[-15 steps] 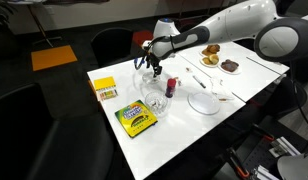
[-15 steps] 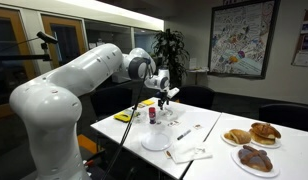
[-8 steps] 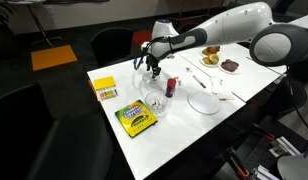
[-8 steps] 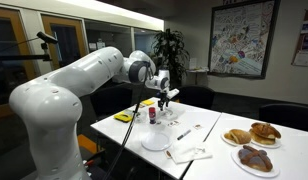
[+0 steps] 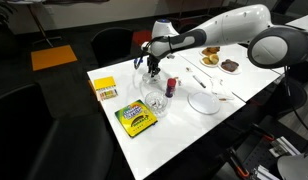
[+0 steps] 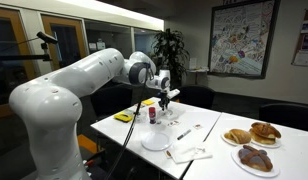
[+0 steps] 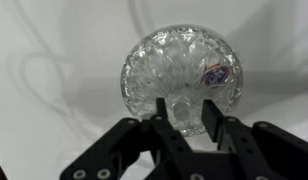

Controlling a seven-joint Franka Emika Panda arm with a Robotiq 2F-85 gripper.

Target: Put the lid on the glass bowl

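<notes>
One robot arm reaches across the white table (image 5: pixel 119 140), and its gripper (image 5: pixel 152 67) hangs over the far left part of the tabletop. In the wrist view the gripper (image 7: pixel 186 118) has its two dark fingers (image 7: pixel 164 122) half open and closing around the knob of the lid (image 7: pixel 164 60), a round cut-glass piece with a starburst pattern and a small red and blue sticker (image 7: pixel 216 74) near its right edge. The lid rests on bare white tabletop. The glass bowl (image 5: pixel 154 103) sits on the table just nearer than the gripper, apart from the lid and uncovered. To the bowl's left lies a yellow box (image 5: pixel 105 90), and near its front left a green box (image 5: pixel 135 120). A small red bottle (image 5: pixel 171 86) stands just right of the bowl, and farther right rests a flat white plate (image 5: pixel 203 102). At the far right end of the table are three plates of pastries (image 5: pixel 211 56), well apart from the gripper.
</notes>
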